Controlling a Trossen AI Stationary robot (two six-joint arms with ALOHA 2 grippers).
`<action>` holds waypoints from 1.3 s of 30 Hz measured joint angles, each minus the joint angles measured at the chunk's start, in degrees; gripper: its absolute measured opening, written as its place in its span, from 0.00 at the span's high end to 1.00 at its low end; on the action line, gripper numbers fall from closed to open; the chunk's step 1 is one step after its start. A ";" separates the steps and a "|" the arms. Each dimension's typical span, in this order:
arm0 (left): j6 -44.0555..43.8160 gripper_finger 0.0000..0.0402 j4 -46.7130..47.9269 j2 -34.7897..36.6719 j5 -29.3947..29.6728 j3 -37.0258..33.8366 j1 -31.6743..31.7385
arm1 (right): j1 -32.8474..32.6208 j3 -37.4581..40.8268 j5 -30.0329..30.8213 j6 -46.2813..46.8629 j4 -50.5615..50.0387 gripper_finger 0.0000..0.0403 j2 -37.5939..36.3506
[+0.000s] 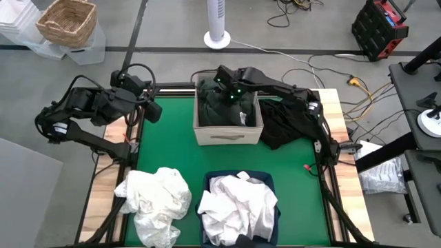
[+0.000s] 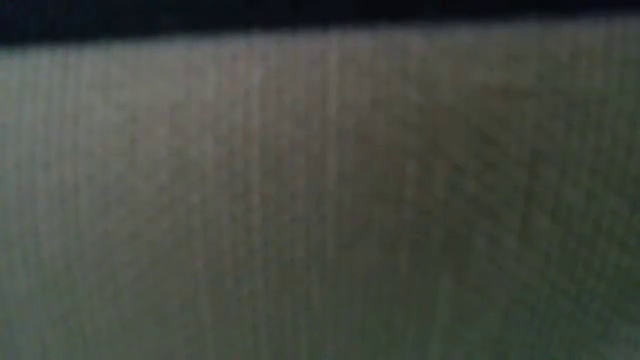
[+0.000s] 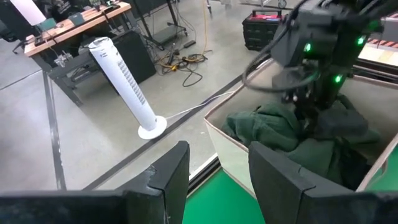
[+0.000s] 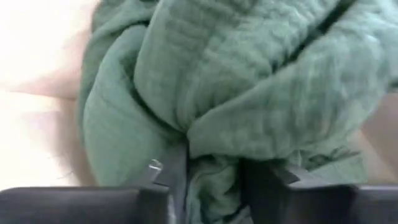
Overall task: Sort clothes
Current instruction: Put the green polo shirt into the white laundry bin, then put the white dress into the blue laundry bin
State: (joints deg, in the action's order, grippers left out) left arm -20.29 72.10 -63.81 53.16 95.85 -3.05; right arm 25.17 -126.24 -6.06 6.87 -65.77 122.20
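Bench [image 1: 172,131]: green mat, wood borders, seen from above

Beige box [image 1: 227,135]: far middle of the mat, holding green clothes [image 1: 219,109] piled to the rim

Blue bin [image 1: 265,180]: near middle, heaped with white clothes [image 1: 238,207]

White pile [image 1: 157,196]: loose on the mat, just left of the bin, spilling over the near edge

Black clothes [image 1: 284,124]: crumpled on the mat, against the box's right side, under the right arm

Right pincer [image 4: 211,171]: reached over and down into the box; fingers a little apart with a fold of green cloth bunched between them; whether they clamp it or have let go I cannot tell. Green lights glow on the wrist

Left pincer [image 3: 217,171]: above the bench's far left part, left of the box; fingers parted, nothing between them, facing the box

Fan [image 1: 216,24]: white tower, on the floor beyond the box

Basket [image 1: 67,21]: wicker, floor, far left

Low view: only a blurred pale surface, nothing to tell
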 joint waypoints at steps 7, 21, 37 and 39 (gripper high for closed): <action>-1.13 0.64 -0.01 -0.02 -4.17 0.00 0.00 | 0.00 -2.91 0.08 0.08 -2.88 0.53 -4.67; -1.70 0.64 0.21 -0.44 -30.05 0.00 -0.02 | -3.49 -3.84 -2.10 -5.97 -8.12 0.48 -21.61; -3.06 0.64 6.02 -4.51 -46.96 0.00 -0.67 | -19.16 -3.77 -2.94 -8.17 -12.31 0.53 -32.73; -2.81 0.64 6.62 -5.37 -48.43 0.00 -0.96 | -20.56 -3.77 -2.93 -7.98 -13.86 0.54 -32.73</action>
State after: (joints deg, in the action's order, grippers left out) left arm -23.11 78.72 -69.18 4.73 95.85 -4.01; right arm 4.61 -130.02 -8.99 -1.11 -79.63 89.47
